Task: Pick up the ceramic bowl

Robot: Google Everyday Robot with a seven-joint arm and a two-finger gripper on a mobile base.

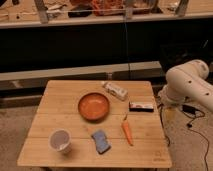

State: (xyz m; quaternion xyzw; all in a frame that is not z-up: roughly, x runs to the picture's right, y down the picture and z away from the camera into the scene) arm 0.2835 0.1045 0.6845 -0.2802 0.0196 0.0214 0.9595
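Observation:
The ceramic bowl (93,106) is a round, shallow orange-brown dish with a darker rim. It sits upright near the middle of the wooden table (60,102) and looks empty. The robot's white arm (187,84) stands at the right, beyond the table's right edge and apart from the bowl. The gripper itself shows in this view, along with the arm's rounded joints. Nothing touches the bowl.
A small white cup (60,141) stands front left. A blue sponge (101,141) and a carrot (127,132) lie in front of the bowl. A clear bottle (116,90) lies behind it on the right, and a dark flat packet (141,106) to its right. A long counter (100,22) runs behind the table.

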